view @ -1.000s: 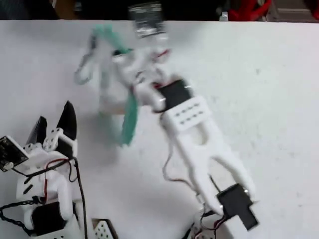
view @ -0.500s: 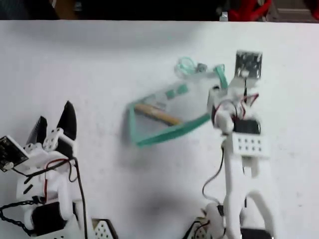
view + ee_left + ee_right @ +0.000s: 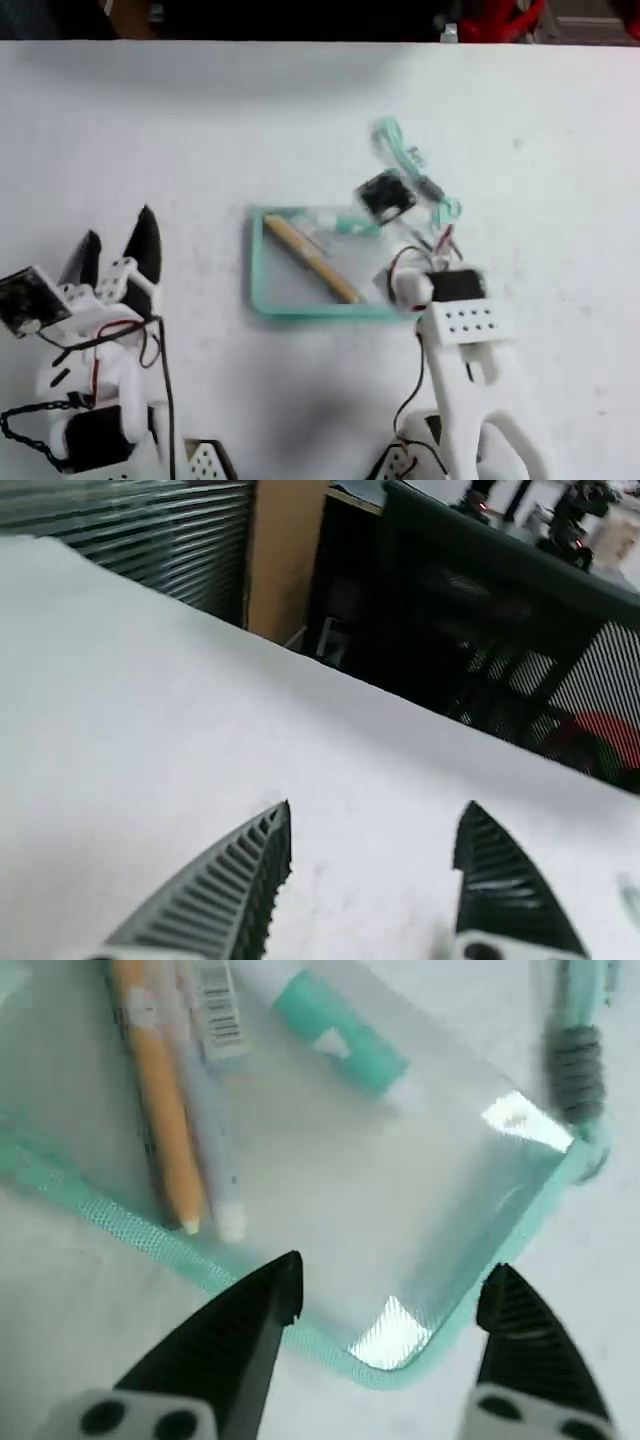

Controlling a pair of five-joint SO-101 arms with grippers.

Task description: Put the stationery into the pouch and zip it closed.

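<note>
A clear pouch (image 3: pixel 300 290) with a teal border lies flat in the middle of the table. Inside it are an orange pencil (image 3: pixel 312 259), a pale pen (image 3: pixel 212 1130) and a small teal piece (image 3: pixel 338 1032). The pouch's teal cord and grey pull (image 3: pixel 572 1058) trail off its far right corner. My right gripper (image 3: pixel 395 1305) hovers open just above the pouch's (image 3: pixel 330 1180) near right corner, with nothing between its fingers. My left gripper (image 3: pixel 375 850) stands open over bare table near the left front, black fingers (image 3: pixel 142 243) apart, well left of the pouch.
The white table (image 3: pixel 560 150) has free room around the pouch. The right arm's body (image 3: pixel 465 330) rises from the front edge just right of the pouch. The table's dark far edge (image 3: pixel 300 38) runs along the back.
The right arm swung the pouch from the far left across to the right, and the pouch now lies flat mid-table with the right gripper open over it. The left arm barely shifted.
</note>
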